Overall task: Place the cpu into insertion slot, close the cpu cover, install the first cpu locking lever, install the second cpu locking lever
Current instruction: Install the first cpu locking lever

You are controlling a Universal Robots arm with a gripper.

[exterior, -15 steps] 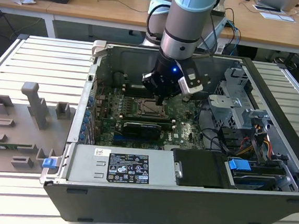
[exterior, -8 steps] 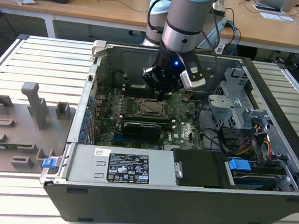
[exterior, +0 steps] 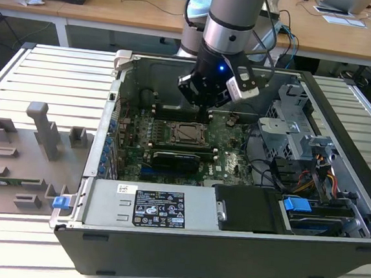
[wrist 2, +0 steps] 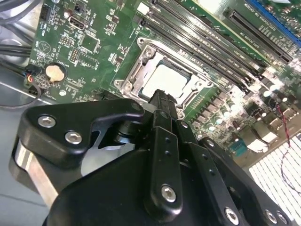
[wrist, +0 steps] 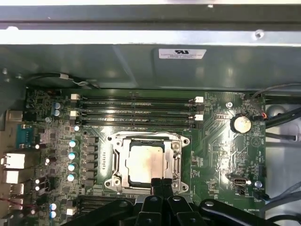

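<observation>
The cpu [wrist: 141, 161] lies flat in the insertion slot [wrist 2: 124, 85] on the green motherboard [wrist: 216, 136], its silvery top showing. The cpu cover [wrist: 176, 160] lies down around the chip as a thin metal frame. I cannot tell the locking levers apart from the socket's metalwork. My gripper [wrist: 162, 184] hovers just above the socket's near edge, fingers pressed together with nothing between them. In the second wrist view the black fingertips [wrist 2: 162, 100] overlap the chip's [wrist 2: 167, 79] edge. In the exterior view the gripper [exterior: 204, 111] hangs over the back of the socket [exterior: 187, 133].
Long black memory slots [wrist: 136, 110] run beside the socket. A coin cell [wrist: 241, 124] and cables [wrist: 282, 122] sit at one side. The case's metal wall [wrist: 141, 66] rises behind the board. A drive cage [exterior: 290, 132] and a grey fixture plate [exterior: 21, 157] flank the work area.
</observation>
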